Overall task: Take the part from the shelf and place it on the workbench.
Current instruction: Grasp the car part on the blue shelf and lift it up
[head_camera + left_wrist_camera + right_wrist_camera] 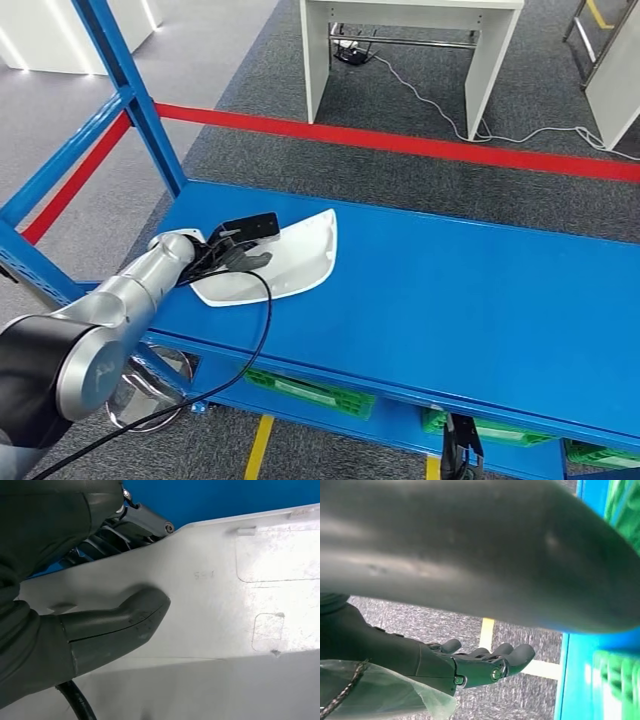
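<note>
Grey thumb and darker fingers of the left hand (230, 255) grip the part (290, 258) at its near-left end. In the left wrist view the thumb (124, 620) lies flat on the part's pale face (234, 595), while the fingers (113, 532) wrap under its edge. The silver left arm (113, 310) reaches in from the lower left, with a black cable (256, 345) looping from the wrist down past the shelf edge.

Part: a white, curved, shell-like panel. It lies on the blue shelf (453, 310), toward the shelf's left side, touching the surface. Its face carries faint moulded outlines and a small embossed marking, too faint to read.

Right hand (486, 662): hangs low, fingers extended and slightly apart, holding nothing. Grey carpet and a yellow floor line (486, 632) lie beyond it.

Blue uprights (136, 100) frame the shelf at left. Green bins (317, 392) sit on the level below. A red band strung between the uprights runs above the grey carpet along the shelf's far side. A white table (483, 60) stands farther back, with cables (453, 115) trailing on the floor beneath it.
</note>
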Robot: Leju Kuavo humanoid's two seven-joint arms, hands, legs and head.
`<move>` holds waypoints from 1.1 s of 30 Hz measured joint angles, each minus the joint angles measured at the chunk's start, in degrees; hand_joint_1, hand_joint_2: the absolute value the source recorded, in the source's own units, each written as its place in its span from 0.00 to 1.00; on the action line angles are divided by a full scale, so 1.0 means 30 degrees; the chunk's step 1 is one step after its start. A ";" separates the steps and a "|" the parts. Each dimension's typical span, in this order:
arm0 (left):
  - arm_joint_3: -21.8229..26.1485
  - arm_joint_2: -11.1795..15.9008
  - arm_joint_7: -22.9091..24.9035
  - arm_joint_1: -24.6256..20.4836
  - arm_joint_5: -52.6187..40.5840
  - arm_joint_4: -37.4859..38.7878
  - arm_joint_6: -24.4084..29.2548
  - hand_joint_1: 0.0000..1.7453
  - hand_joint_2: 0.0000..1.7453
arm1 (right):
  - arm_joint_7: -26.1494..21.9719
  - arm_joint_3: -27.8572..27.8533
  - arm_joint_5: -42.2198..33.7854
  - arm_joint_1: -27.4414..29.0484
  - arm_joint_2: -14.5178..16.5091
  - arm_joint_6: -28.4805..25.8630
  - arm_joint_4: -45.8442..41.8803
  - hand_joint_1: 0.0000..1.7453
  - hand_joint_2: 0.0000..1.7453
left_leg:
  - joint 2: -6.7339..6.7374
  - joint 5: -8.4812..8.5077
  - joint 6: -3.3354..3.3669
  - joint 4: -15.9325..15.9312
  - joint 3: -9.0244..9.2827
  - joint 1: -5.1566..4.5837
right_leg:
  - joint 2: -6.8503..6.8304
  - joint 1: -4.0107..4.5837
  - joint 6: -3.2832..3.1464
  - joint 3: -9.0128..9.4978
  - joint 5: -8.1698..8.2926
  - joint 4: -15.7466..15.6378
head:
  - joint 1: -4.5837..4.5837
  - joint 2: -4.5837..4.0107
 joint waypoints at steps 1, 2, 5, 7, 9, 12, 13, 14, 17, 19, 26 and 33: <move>0.0166 -0.0201 -0.0959 0.0164 0.0256 -0.0133 0.0927 1.00 1.00 | -0.0064 -0.0082 -0.0082 0.0021 -0.0002 -0.0027 0.0000 0.00 0.00 | 0.0012 -0.0300 -0.0087 0.0429 -0.0174 0.0024 | -0.0003 -0.0027 -0.0107 0.0024 0.0003 -0.0016 | -0.0031 0.0000; 0.0335 -0.0472 -0.1797 0.0318 0.0474 -0.0277 0.1904 1.00 1.00 | -0.0133 -0.0168 -0.0149 0.0048 -0.0004 -0.0044 0.0000 0.00 0.00 | 0.0022 -0.0772 -0.0165 0.1230 -0.0519 0.0042 | -0.0018 -0.0050 -0.0192 0.0053 0.0000 -0.0032 | -0.0054 0.0000; 0.0712 -0.1331 -0.3077 0.0910 0.0980 -0.0626 0.3844 1.00 1.00 | -0.0259 -0.0388 -0.0320 0.0215 -0.0009 -0.0051 0.0000 0.00 0.00 | 0.0027 -0.2261 -0.0264 0.4789 -0.2108 0.0059 | -0.0028 -0.0022 -0.0324 0.0114 -0.0065 -0.0028 | -0.0089 0.0000; 0.0909 -0.1957 -0.3603 0.1419 0.1392 -0.1026 0.4465 1.00 1.00 | -0.0264 -0.0546 -0.0441 0.0362 -0.0022 -0.0051 0.0000 0.00 0.00 | 0.0025 -0.1907 -0.0172 0.5051 -0.2280 0.0055 | 0.0040 -0.0001 -0.0329 0.0164 -0.0097 -0.0018 | -0.0111 0.0000; 0.1028 -0.2752 -0.4022 0.1745 0.1785 -0.1750 0.4770 1.00 1.00 | -0.0270 -0.0705 -0.0525 0.0491 -0.0051 -0.0040 0.0000 0.00 0.00 | 0.0020 -0.0571 0.0109 0.2873 -0.1372 0.0006 | 0.0058 0.0043 -0.0257 0.0246 -0.0155 -0.0011 | -0.0138 0.0000; 0.1038 -0.3807 -0.4073 0.1968 0.2133 -0.2784 0.4889 1.00 1.00 | -0.0279 -0.0871 -0.0601 0.0551 -0.0089 -0.0006 0.0000 0.00 0.00 | 0.0020 0.0216 0.0468 0.0291 -0.0265 -0.0137 | -0.0042 0.0142 -0.0023 0.0197 -0.0227 0.0025 | -0.0124 0.0000; 0.1035 -0.4034 -0.4016 0.2064 0.2221 -0.3023 0.4891 1.00 1.00 | -0.0275 -0.0918 -0.0619 0.0557 -0.0098 0.0000 0.0000 0.00 0.00 | 0.0023 0.0110 0.0502 0.0173 -0.0213 -0.0180 | -0.0050 0.0142 0.0077 0.0158 -0.0215 0.0017 | -0.0131 0.0000; 0.1031 -0.4229 -0.3961 0.2159 0.2295 -0.3247 0.4882 1.00 1.00 | -0.0272 -0.0965 -0.0626 0.0569 -0.0108 0.0002 0.0000 0.00 0.00 | 0.0026 0.0097 0.0542 0.0077 -0.0184 -0.0180 | -0.0035 0.0116 0.0183 0.0142 -0.0208 -0.0001 | -0.0133 0.0000; 0.1033 -0.4552 -0.3914 0.2295 0.2476 -0.3804 0.4875 1.00 1.00 | -0.0279 -0.1078 -0.0641 0.0621 -0.0186 -0.0004 -0.0005 0.00 0.00 | 0.0070 0.0212 0.0800 -0.0163 -0.0044 -0.0061 | -0.0042 0.0063 0.0466 -0.0433 -0.0884 0.1042 | -0.0093 0.0000; 0.1038 -0.4679 -0.3914 0.2364 0.2527 -0.4000 0.4873 1.00 1.00 | -0.0275 -0.1117 -0.0645 0.0649 -0.0249 -0.0007 -0.0007 0.00 0.00 | 0.0063 0.0227 0.0918 -0.0182 -0.0032 -0.0036 | -0.0052 0.0023 0.0590 -0.1562 -0.1953 0.3383 | -0.0051 0.0000; 0.0880 -0.5327 -0.4143 0.2998 0.3884 -0.4965 0.4084 1.00 1.00 | -0.0483 -0.1255 -0.0723 0.0748 -0.0421 -0.0040 -0.0007 0.00 0.00 | 0.0002 0.0041 0.0644 0.0101 -0.0098 -0.0084 | -0.0161 -0.0116 0.0738 -0.0354 -0.0234 0.0761 | -0.0025 0.0000; -0.1995 -0.7174 -0.2988 0.5436 0.8399 -0.9768 0.5664 1.00 1.00 | -0.1151 -0.1770 -0.1062 0.1120 -0.0523 -0.0126 -0.0007 0.00 0.00 | 0.0013 -0.1245 0.0032 0.1978 -0.0824 -0.0046 | -0.0089 -0.0148 0.0009 0.0146 -0.0183 0.0073 | -0.0104 0.0000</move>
